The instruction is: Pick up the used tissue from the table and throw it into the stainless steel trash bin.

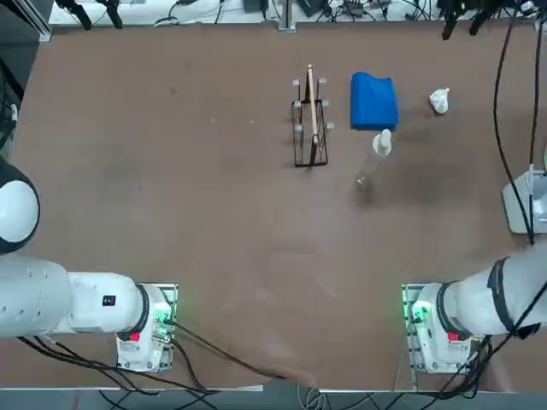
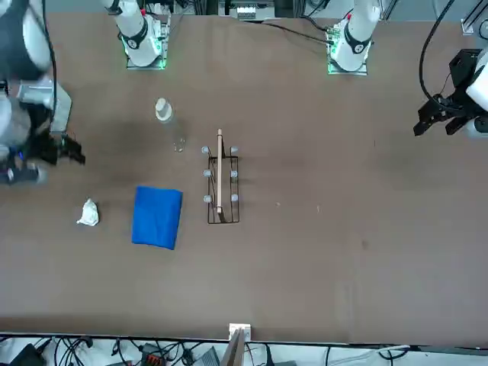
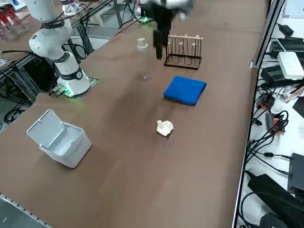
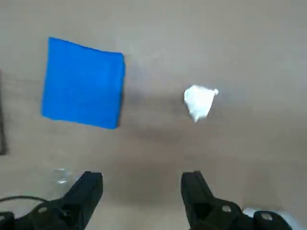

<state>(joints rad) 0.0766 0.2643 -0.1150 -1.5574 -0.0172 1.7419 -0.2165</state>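
- Nearest the robot's right side, the stainless steel trash bin (image 3: 71, 146) stands lid up.
- Above the table (image 3: 128, 190), the right gripper (image 4: 141, 184) hangs wide open, empty.
- The used tissue (image 3: 165, 128) lies crumpled (rather small, that).
- Beyond it, the blue cloth (image 3: 185, 90).

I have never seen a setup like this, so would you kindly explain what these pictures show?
Two robot arms share a brown table. One picture looks straight down, one faces the robot, one looks from its right, and one comes from the working right arm's wrist. That arm's claw is open above the table, holding nothing. Below lie a crumpled tissue and a blue cloth; a clear bottle, a wire rack and a bin with its lid open stand nearby.
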